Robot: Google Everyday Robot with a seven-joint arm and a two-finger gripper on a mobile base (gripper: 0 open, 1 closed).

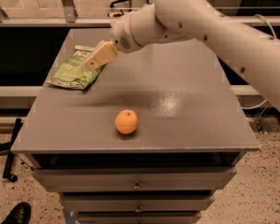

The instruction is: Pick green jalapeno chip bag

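The green jalapeno chip bag [73, 71] lies flat near the back left corner of the grey table [177, 101]. It is light green with white lettering and white ends. My gripper [89, 65], with cream-coloured fingers, hangs from the white arm [200, 22] and sits just above the bag's right side, covering part of it. It holds nothing that I can see.
An orange fruit [126, 122] sits on the table near the front edge, left of centre. Drawers [137, 185] run below the tabletop. A black shoe [16, 213] shows on the floor at the lower left.
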